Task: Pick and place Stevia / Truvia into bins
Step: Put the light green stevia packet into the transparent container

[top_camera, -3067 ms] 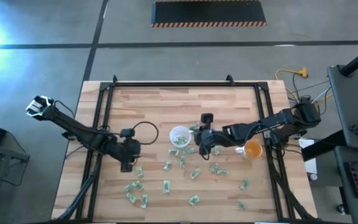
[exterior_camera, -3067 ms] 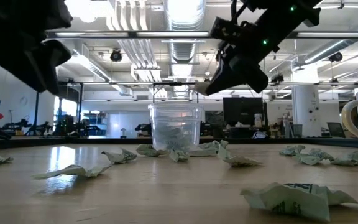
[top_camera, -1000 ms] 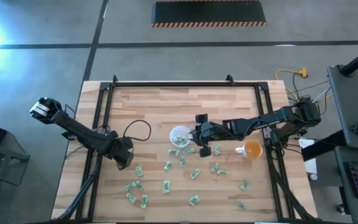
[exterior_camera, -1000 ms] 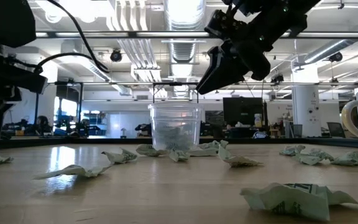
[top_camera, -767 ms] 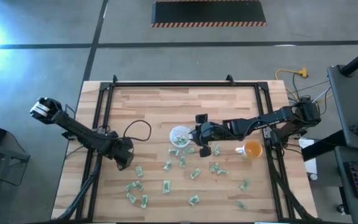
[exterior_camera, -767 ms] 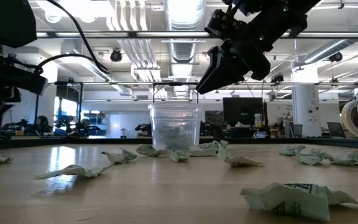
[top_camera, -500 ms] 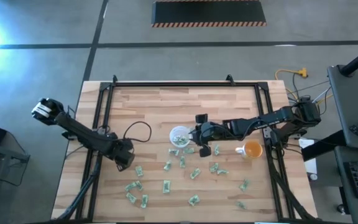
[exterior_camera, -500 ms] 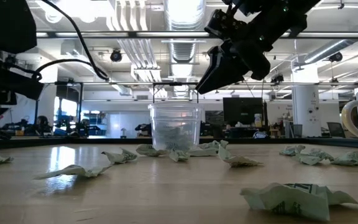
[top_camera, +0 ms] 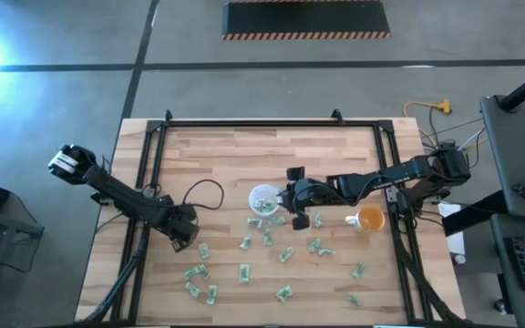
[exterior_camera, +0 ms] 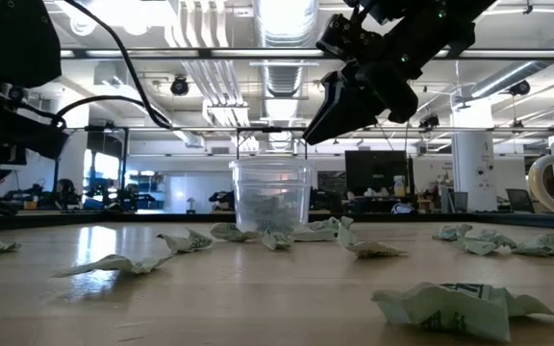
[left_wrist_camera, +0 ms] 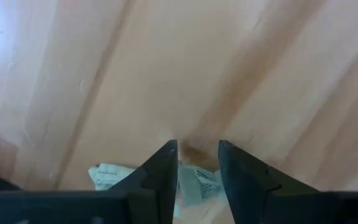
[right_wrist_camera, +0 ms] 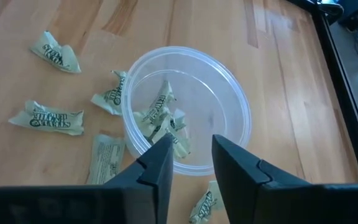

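Observation:
The bin, a clear round cup [top_camera: 262, 198] [exterior_camera: 271, 197] [right_wrist_camera: 188, 109], stands mid-table with a few Stevia packets [right_wrist_camera: 163, 124] inside. Several more green-and-white packets [top_camera: 244, 271] [exterior_camera: 450, 306] lie flat on the wood around and in front of it. My right gripper [top_camera: 290, 208] [right_wrist_camera: 192, 152] hovers above the cup's right rim, open and holding nothing. My left gripper [top_camera: 185, 237] [left_wrist_camera: 197, 155] points down at the table's left part, its fingers open on either side of one packet [left_wrist_camera: 201, 183] lying on the wood. My left gripper comes from above with its fingers pointing down, one on each side of a packet's end [left_wrist_camera: 202, 179] that lies flat on the table. I cannot tell whether the fingers touch it.
A white mug, orange inside [top_camera: 370, 219], stands right of the bin, under my right arm. Black frame rails [top_camera: 158, 164] run along the table's left, right and far sides. Bare wood lies at the far half of the table [top_camera: 272, 150].
My left arm has moved at the table's left, with its gripper coming down low over another spot. My right gripper has kept still above the cup's rim.

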`<act>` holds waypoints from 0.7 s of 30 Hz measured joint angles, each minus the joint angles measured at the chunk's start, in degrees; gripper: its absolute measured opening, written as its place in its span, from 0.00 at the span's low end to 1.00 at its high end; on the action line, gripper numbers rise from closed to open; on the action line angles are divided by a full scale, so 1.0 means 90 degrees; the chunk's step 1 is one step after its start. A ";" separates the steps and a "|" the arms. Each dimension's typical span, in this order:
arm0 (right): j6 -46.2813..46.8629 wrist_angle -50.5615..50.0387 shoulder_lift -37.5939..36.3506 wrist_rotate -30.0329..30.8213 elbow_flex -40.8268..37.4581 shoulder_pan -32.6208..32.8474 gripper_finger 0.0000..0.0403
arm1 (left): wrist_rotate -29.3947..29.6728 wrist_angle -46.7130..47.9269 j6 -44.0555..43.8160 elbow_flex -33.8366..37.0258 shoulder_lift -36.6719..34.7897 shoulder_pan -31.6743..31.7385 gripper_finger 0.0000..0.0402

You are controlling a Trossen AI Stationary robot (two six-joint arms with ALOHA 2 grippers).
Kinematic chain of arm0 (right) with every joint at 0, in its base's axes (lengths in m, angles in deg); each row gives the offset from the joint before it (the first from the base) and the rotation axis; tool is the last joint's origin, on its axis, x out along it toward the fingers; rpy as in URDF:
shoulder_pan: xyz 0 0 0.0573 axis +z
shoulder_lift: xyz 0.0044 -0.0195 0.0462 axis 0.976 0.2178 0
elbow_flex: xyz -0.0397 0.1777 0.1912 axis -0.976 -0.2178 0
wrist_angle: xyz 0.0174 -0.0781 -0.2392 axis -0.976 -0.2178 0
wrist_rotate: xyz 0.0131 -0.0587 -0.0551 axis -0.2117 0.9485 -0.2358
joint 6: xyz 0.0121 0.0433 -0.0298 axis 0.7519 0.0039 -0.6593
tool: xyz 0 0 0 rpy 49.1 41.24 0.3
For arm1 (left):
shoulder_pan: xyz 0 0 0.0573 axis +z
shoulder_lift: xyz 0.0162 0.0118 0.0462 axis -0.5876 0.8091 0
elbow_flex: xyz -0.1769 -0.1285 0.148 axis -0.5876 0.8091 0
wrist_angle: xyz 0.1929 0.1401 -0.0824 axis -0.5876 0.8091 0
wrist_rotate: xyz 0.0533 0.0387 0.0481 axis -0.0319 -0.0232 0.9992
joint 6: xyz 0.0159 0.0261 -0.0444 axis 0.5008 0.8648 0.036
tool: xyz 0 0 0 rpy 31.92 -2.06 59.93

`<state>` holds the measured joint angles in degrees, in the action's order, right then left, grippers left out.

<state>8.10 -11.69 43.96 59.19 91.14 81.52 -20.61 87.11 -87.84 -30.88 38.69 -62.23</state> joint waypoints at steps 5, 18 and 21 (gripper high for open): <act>0.0073 0.0006 0.0000 -0.0005 0.0000 0.0000 0.23 | -0.0086 -0.0017 0.0374 -0.0268 -0.0430 -0.0001 0.24; 0.0165 0.0001 0.0000 -0.0047 -0.0002 -0.0005 0.25 | -0.0835 0.0157 0.0313 -0.0373 -0.0388 -0.0195 0.24; 0.0165 0.0001 0.0000 -0.0047 -0.0002 -0.0005 0.24 | -0.0884 0.0150 0.0309 -0.0373 -0.0211 -0.0326 0.24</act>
<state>9.59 -11.68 43.96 58.77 91.12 81.47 -28.57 88.45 -85.06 -34.24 36.78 -65.17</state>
